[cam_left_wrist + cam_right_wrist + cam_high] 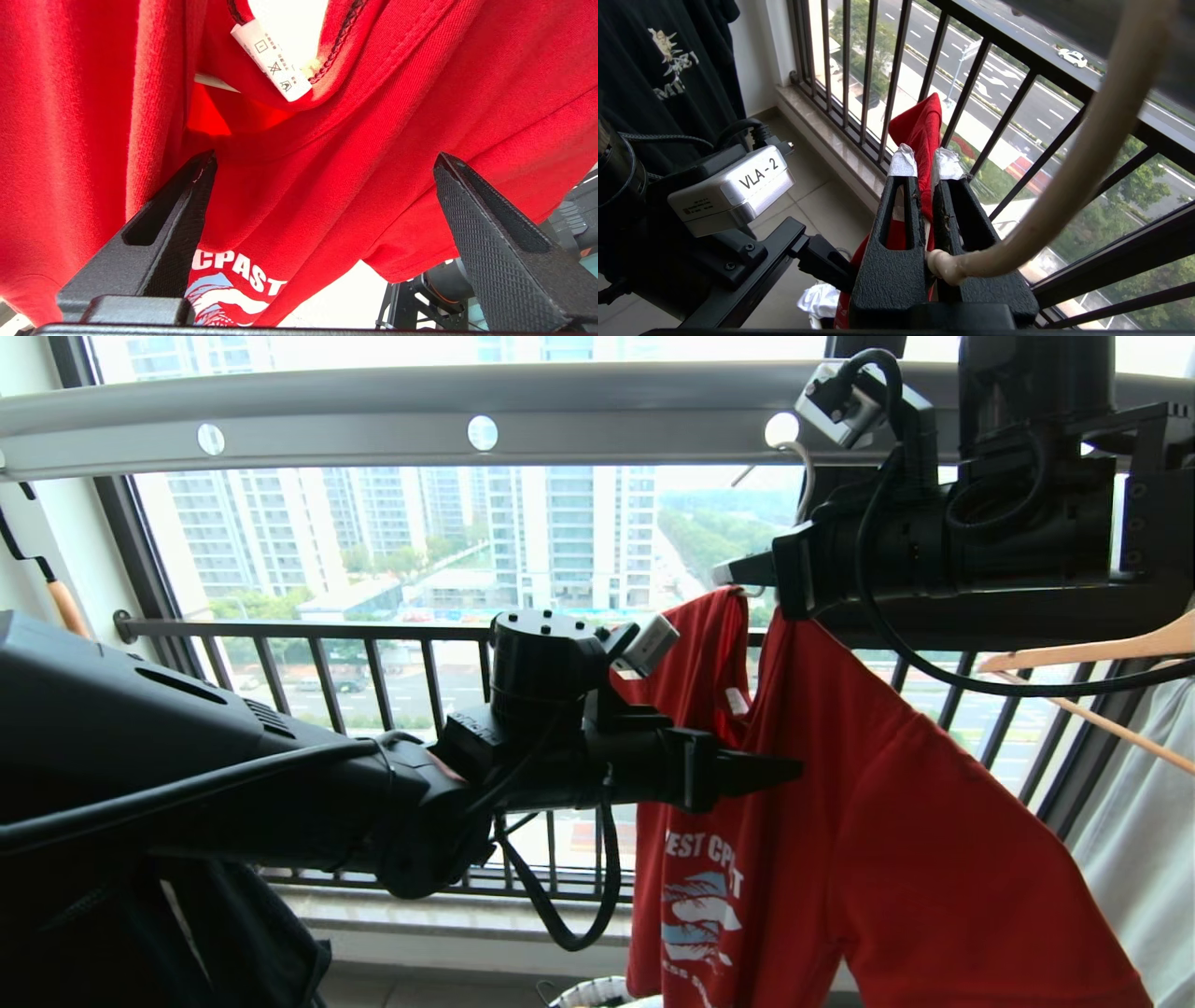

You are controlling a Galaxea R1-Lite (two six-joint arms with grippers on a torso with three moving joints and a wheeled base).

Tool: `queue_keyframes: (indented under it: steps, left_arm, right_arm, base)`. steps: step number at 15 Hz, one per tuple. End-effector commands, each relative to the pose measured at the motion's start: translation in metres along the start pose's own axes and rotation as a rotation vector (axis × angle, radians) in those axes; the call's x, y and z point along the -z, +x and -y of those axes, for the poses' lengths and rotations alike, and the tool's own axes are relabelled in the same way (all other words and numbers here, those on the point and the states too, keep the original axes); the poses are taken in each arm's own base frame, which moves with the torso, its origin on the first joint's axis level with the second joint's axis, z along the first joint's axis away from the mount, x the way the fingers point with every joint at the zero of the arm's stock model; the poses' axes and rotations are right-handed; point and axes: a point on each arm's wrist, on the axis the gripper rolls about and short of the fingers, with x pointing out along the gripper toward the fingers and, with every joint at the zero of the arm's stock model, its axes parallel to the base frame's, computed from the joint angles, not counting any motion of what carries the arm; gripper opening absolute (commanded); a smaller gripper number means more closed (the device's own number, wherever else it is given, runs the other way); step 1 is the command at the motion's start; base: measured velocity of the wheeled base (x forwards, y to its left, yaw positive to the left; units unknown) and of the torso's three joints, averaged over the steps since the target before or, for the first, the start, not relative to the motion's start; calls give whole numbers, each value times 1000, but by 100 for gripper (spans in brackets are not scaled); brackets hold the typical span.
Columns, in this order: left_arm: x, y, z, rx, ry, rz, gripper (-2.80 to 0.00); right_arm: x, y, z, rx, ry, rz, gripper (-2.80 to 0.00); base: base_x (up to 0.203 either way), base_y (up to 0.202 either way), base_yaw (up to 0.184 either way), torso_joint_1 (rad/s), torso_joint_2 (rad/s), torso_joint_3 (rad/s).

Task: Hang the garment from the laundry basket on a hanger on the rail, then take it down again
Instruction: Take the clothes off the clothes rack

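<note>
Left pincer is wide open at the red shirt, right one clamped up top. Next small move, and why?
Probably ease the left pincer forward and close on the garment below the collar. It stands open, empty, fabric between its fingers. The right pincer is shut on the shirt's upper edge beside the hanger, so the cloth is steadied.

1 red garment (878, 803) hangs between the 2 end effectors: the left end effector (780, 770) just in front of its chest, the right end effector (747, 577) above it at the shoulder. 1 white neck tag (273, 63) shows just beyond the left end effector's 2 spread fingers (187, 205). 1 whitish wire hanger (1069, 177) runs beside the right end effector's 2 pressed-together fingers (901, 186). 1 rail (392, 425) passes above both end effectors, with 3 round holes in view. 2 other garments: 1 black printed T-shirt (658, 70) and 1 pale garment (1144, 831) beyond the right end effector. 1 wooden hanger (1092, 653) there. 1 laundry basket (588, 992) below the left end effector.
</note>
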Motion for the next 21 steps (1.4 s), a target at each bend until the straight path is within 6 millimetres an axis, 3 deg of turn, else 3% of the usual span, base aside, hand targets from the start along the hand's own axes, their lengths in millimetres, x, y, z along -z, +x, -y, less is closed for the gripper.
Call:
queue_keyframes:
  steps: [1,5,6,12,17,21]
  left_arm:
    - [0,1,0,6,0,3,0]
    - [-1,3,4,29,18,22,0]
    - [1,4,3,30,15,17,-280]
    - [1,2,6,33,23,17,-280]
    - [-11,-28,56,119,82,74,-280]
    - [-3,-24,68,153,79,50,-280]
  right_arm:
    - [-2,-2,0,-1,-3,9,-280]
    - [-3,-2,-1,-3,-5,11,-280]
    - [-3,-2,-1,-3,-5,12,-280]
    - [-3,-2,-1,-3,-6,15,-280]
    - [-1,1,-1,-4,-4,8,-280]
    - [-2,1,-1,-5,-4,8,-280]
  base:
    - [0,0,0,0,0,0]
    - [0,0,0,0,0,0]
    - [0,0,0,0,0,0]
    - [0,0,0,0,0,0]
    - [0,0,0,0,0,0]
    - [0,0,0,0,0,0]
